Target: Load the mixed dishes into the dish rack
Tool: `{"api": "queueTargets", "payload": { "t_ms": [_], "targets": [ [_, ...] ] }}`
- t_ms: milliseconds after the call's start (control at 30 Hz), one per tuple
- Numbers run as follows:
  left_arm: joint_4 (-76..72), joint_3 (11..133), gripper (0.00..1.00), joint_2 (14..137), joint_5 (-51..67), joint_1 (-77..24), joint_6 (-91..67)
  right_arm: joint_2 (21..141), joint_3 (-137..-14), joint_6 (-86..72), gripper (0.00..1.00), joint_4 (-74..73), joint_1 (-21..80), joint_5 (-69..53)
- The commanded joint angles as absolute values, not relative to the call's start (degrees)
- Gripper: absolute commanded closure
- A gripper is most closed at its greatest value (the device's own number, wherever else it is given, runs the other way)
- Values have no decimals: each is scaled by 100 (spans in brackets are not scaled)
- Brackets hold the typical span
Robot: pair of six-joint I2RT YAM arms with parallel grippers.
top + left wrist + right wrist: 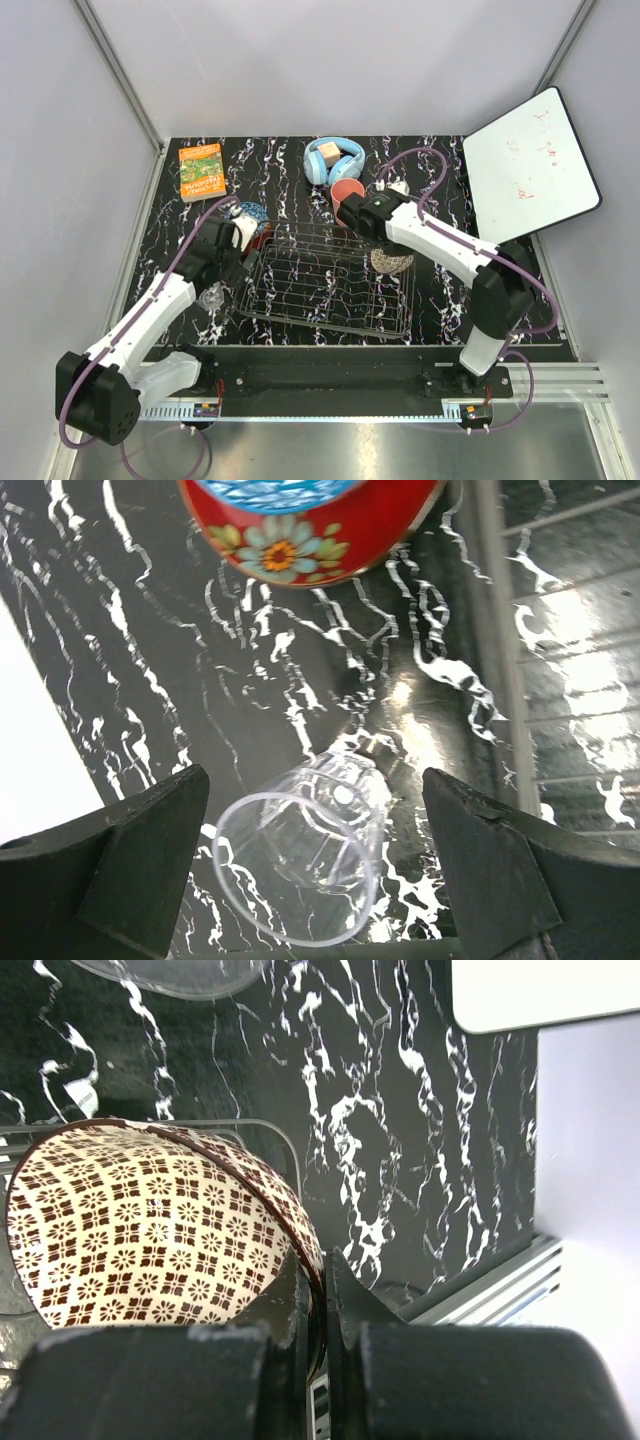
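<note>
Wire dish rack [325,285], mid-table: at its right end the right gripper [322,1278] pinches the rim of the beige-brown bowl [150,1230]; seat the bowl between wires before letting go. Glass tumbler [300,880], upright left of the rack: left gripper [310,800], jaws spread, straddles it; close squarely across the wall. Bowl's footing is hidden; tumbler is faint from above.

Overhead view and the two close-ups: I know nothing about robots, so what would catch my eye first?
Probably the right gripper pinching the rim of a beige-brown patterned bowl at the right end of the wire dish rack. Left of the rack, the left gripper, open, straddles a small clear tumbler standing upright on the black marbled table, near a bright red bowl.
</note>
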State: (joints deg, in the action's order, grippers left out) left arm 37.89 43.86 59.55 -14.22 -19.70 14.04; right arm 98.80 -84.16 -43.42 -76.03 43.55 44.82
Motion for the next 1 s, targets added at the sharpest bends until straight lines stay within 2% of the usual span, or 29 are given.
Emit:
{"api": "queueTargets", "payload": {
  "t_ms": [0, 600, 767, 900, 967],
  "targets": [
    [3699, 4333, 8, 5696, -1556, -2188, 1529, 10133, -8964, -3991, 100, -7480, 4316, 4816],
    [4192, 4060, 10, 5344, -1265, -2751, 1661, 10530, -9659, -3419, 100, -7268, 4342, 4755],
    [4166, 4244, 11, 5230, -1993, -2742, 1810, 10371, -9782, -3847, 100, -8049, 4789, 5562],
    [4140, 4535, 10, 5133, -2329, -2742, 1986, 10590, -9757, -4588, 100, -9297, 5132, 6624],
    [4157, 4692, 9, 5141, -2416, -2742, 1995, 10591, -9555, -4535, 100, -9299, 5247, 6601]
  ]
}}
